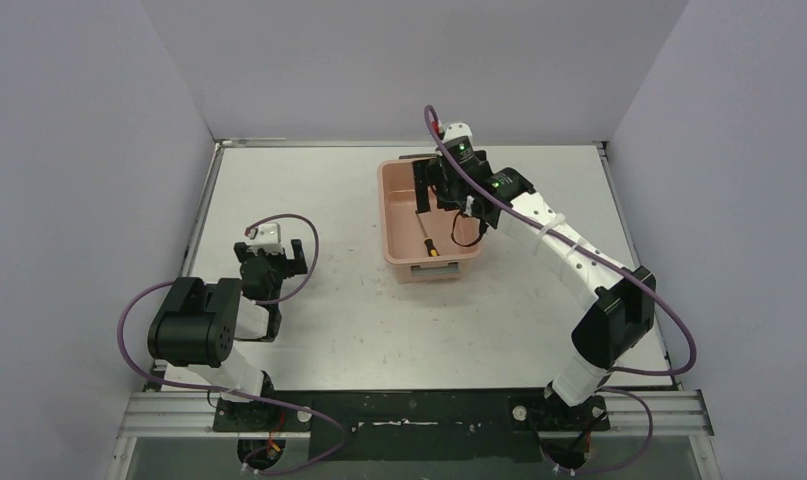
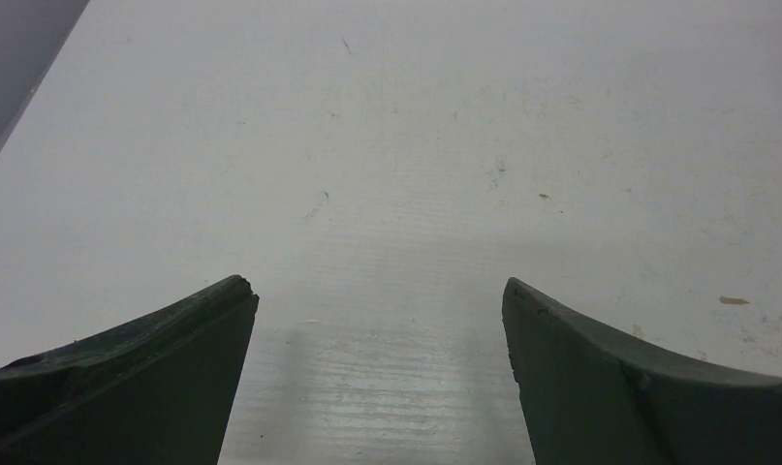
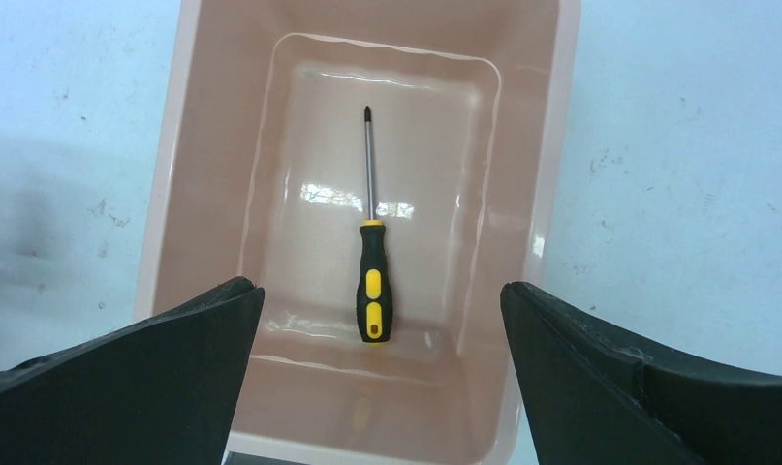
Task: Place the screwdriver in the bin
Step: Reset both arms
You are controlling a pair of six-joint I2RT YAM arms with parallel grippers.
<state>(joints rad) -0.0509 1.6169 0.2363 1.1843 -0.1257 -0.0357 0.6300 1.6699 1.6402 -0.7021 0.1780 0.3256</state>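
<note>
The screwdriver (image 3: pixel 372 271), with a black-and-yellow handle and a thin metal shaft, lies flat on the floor of the salmon-pink bin (image 3: pixel 212 145). In the top view the screwdriver (image 1: pixel 427 238) rests lengthwise inside the bin (image 1: pixel 395 222), handle toward the near end. My right gripper (image 3: pixel 379 310) hangs above the bin, open, with nothing between its fingers; in the top view the right gripper (image 1: pixel 429 185) is over the bin's far part. Over bare table to the left, my left gripper (image 1: pixel 277 255) stands open and empty; in its wrist view the left gripper (image 2: pixel 379 291) shows only tabletop between its fingers.
The white table (image 1: pixel 319 320) is bounded by grey walls at the back and both sides. Purple cables (image 1: pixel 669 330) loop from both arms. A metal rail (image 1: pixel 409 415) runs along the near edge by the arm bases.
</note>
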